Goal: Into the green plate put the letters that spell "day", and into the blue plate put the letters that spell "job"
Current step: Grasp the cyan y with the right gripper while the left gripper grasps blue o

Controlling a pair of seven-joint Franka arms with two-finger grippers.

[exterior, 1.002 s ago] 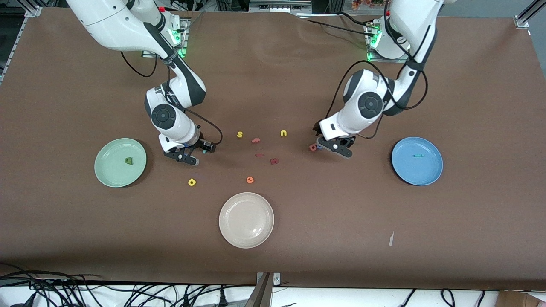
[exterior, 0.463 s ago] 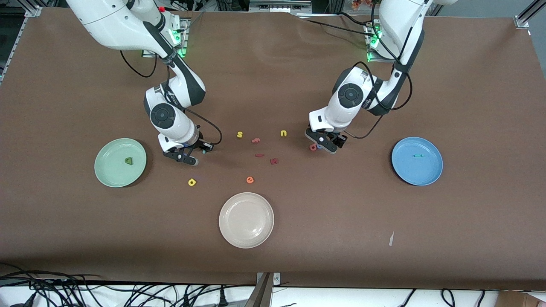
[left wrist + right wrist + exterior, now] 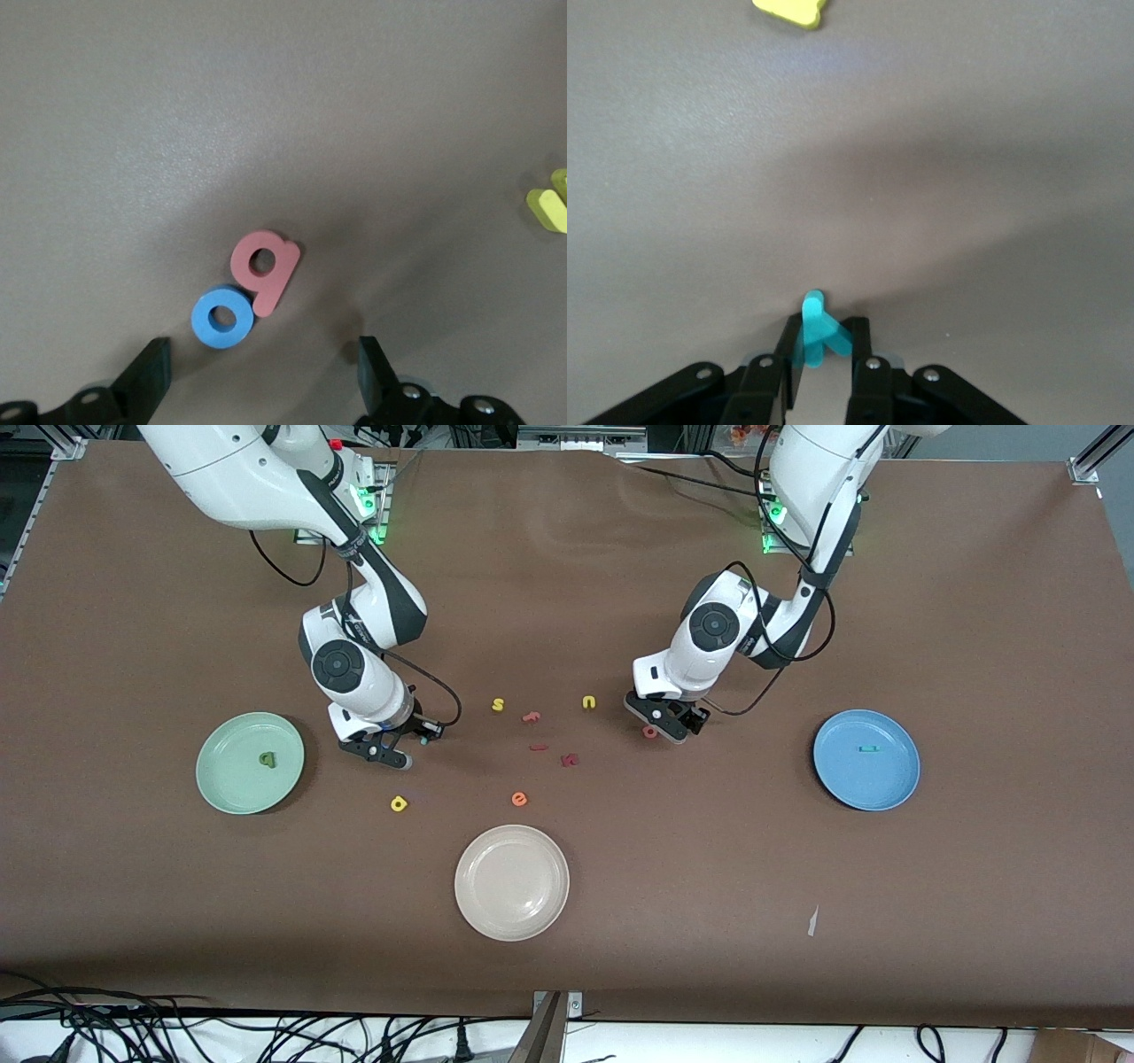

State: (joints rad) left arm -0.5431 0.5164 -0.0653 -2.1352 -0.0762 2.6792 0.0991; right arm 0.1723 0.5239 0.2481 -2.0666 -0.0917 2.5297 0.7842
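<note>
My right gripper [image 3: 819,343] is shut on the teal "y" [image 3: 818,329], low at the table beside the green plate [image 3: 221,788]; in the front view the right gripper [image 3: 418,737] shows a teal speck. A dark green letter [image 3: 266,759] lies in that plate. The yellow looped letter [image 3: 399,803] lies nearer the camera. My left gripper [image 3: 263,361] hangs open just over the pink "b" [image 3: 264,270] and the blue "o" [image 3: 222,316], which touch each other. In the front view the left gripper [image 3: 664,726] hides the "o"; the "b" [image 3: 649,732] peeks out. The teal "j" [image 3: 868,749] lies in the blue plate [image 3: 895,788].
A cream plate [image 3: 511,903] sits nearest the camera, an orange "e" [image 3: 519,799] just past it. Between the grippers lie a yellow "s" [image 3: 498,705], a yellow "u" [image 3: 589,702] and three darker red pieces [image 3: 538,747].
My right gripper has shut on the teal "y". My left arm has come down and now hangs over the pink "b" and blue "o".
</note>
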